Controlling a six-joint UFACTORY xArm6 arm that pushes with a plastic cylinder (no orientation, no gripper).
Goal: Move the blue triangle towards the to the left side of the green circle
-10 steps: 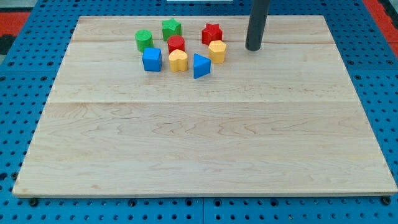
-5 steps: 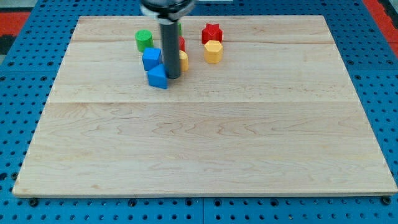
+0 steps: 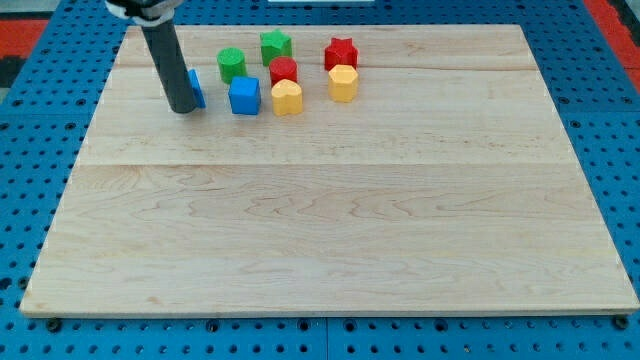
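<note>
A pale wooden worktop (image 3: 330, 220) of joined planks lies on a blue pegboard base, and all the small blocks sit in a cluster at its far side, left of centre. I carry no claw, only a straight dark rod, so there is nothing here to be clenched or released. My tip (image 3: 182, 109) rests on the worktop at the far left. Pressed against its right side is the blue triangle block (image 3: 196, 88), mostly hidden behind the rod, so that only a narrow blue edge shows. That blue triangle block sits to the left of the green round cylinder block (image 3: 232, 65) and slightly nearer than it, close by but not touching it. Just right of my tip, past the triangle, stands the blue cube block (image 3: 244, 96), with a small gap between the two blue pieces. Right beside the cube is the yellow heart-shaped block (image 3: 287, 97), and directly beyond that one is the red rounded block (image 3: 284, 70), whose exact shape I cannot make out. Farther off, toward the far edge, stands the green star-shaped block (image 3: 276, 45). Rightmost in the cluster are the red star-shaped block (image 3: 341, 52) and, touching its near side, the yellow hexagonal block (image 3: 343, 83).
</note>
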